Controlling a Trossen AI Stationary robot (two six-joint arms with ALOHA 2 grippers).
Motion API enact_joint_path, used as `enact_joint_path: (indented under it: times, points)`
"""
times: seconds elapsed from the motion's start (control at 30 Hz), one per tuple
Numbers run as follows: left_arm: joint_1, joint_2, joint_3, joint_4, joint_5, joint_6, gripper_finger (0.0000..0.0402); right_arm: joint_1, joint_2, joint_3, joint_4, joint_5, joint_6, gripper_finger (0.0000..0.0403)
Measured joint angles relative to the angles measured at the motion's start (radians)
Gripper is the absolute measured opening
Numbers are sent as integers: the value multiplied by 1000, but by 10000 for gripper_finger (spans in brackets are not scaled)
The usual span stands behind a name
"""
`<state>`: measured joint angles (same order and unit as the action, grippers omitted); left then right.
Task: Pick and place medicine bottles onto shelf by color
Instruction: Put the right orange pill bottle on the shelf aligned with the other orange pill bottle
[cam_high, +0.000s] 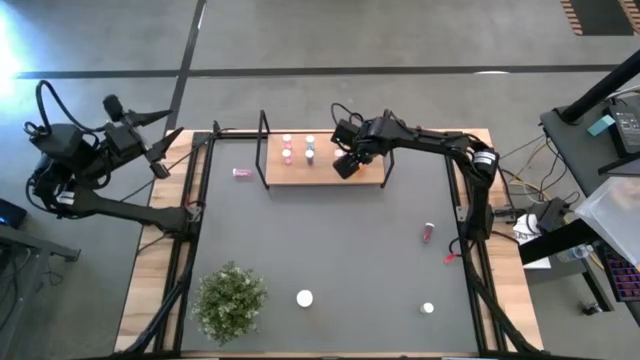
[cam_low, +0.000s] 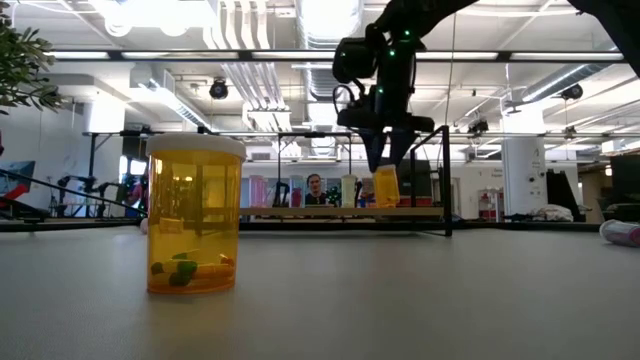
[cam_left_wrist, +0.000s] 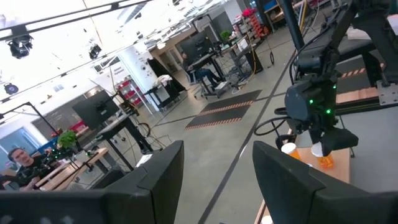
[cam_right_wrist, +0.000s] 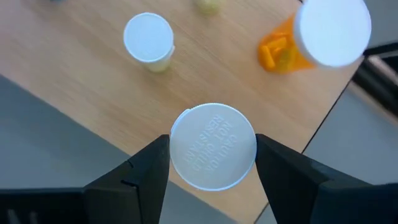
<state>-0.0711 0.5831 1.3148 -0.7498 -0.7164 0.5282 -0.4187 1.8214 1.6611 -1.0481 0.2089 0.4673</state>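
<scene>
Nearest the low camera, your large orange bottle (cam_low: 194, 214) stands well short of the shelf (cam_high: 322, 168). Over that shelf's right end, your right gripper (cam_right_wrist: 212, 163) clasps a white-capped bottle (cam_right_wrist: 213, 146); beyond the shelf's left end, your left gripper (cam_high: 172, 141) waits with fingers parted

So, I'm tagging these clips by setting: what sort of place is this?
Probably a robotics lab or workshop in a large industrial hall: bare ceiling ducts, desks with monitors and a person seated in the background, and two robot arms at a work table.
</scene>
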Motion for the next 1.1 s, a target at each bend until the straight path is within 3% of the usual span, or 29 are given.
enact_joint_path:
  times: [0.37, 1.1]
  points:
    - [0, 4, 0, 1, 0, 0, 176, -23, 0, 0, 5, 0, -280, 210]
    - [0, 12, -8, 1, 0, -1, 176, -73, 0, -15, 46, -59, -503, 210]
